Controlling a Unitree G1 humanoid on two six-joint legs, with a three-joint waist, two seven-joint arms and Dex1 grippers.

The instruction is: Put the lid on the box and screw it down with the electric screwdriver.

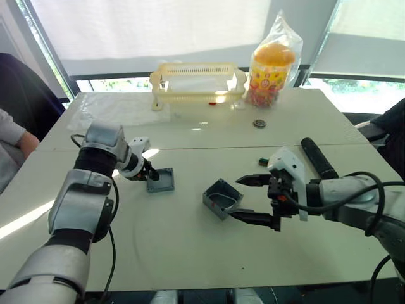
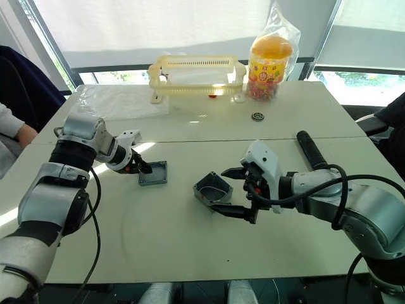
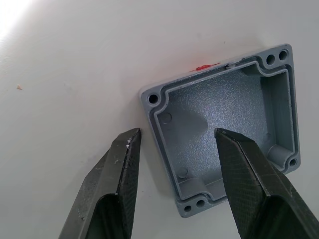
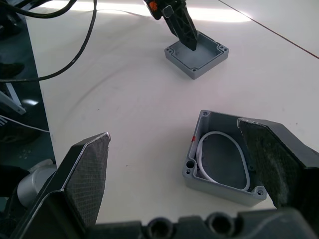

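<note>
The lid (image 3: 224,119), a shallow grey square plate with corner screw holes, lies hollow side up on the white table (image 1: 190,253), left of centre. My left gripper (image 3: 177,133) is open over its left edge, one finger above the hollow and the other outside the rim. The box (image 4: 222,159), deeper and grey, holds a white wire loop and has a small red part on its side. My right gripper (image 1: 242,198) is open, above and to the right of the box. The electric screwdriver (image 1: 318,158), a black cylinder, lies on the table behind my right arm.
A yellow slotted basket (image 1: 197,82) and a bagged jar of sweets (image 1: 272,63) stand at the table's far edge. A small round disc (image 1: 259,123) and a tiny dark part (image 1: 263,161) lie beyond the box. A person's arm (image 1: 16,136) rests at the left edge.
</note>
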